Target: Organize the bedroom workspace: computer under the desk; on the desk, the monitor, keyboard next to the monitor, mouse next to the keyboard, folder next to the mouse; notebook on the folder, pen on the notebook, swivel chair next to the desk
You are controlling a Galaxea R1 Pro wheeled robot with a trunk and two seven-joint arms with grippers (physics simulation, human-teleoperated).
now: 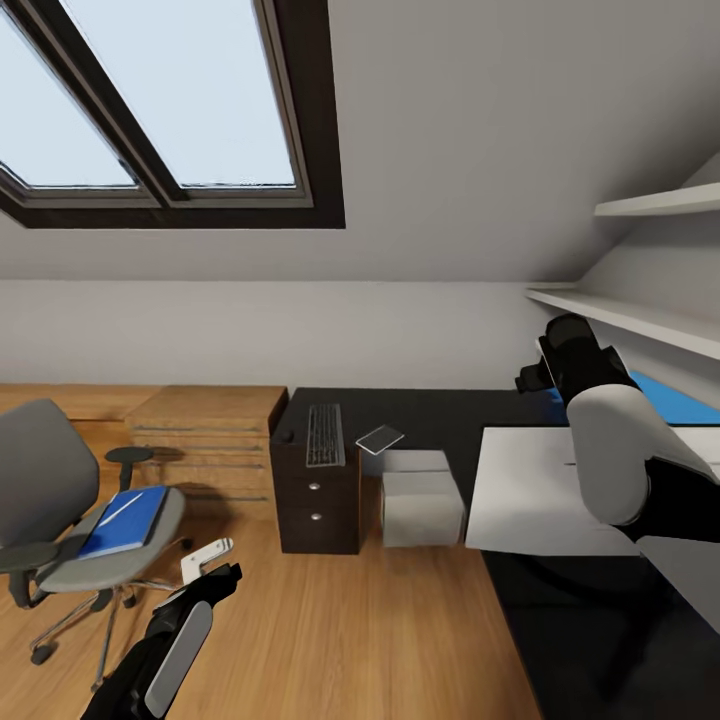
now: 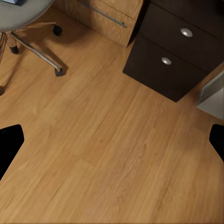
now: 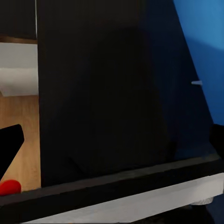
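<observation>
Glossy black desk [image 1: 440, 410] carries the slim keyboard [image 1: 324, 434] and flat notebook [image 1: 380, 439]; beside it, the boxy computer [image 1: 421, 497]. Both grippers, left [image 2: 112, 140] and right [image 3: 112, 144], gape wide.

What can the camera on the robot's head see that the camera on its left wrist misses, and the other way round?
Head view alone: the keyboard and notebook on the desk, the blue folder on the swivel chair, the skylight. Left wrist view alone: a close look at the bare wooden floor under the open left hand. Both share the chair's chrome base, the dark drawer unit with silver knobs, and the pale computer.
</observation>
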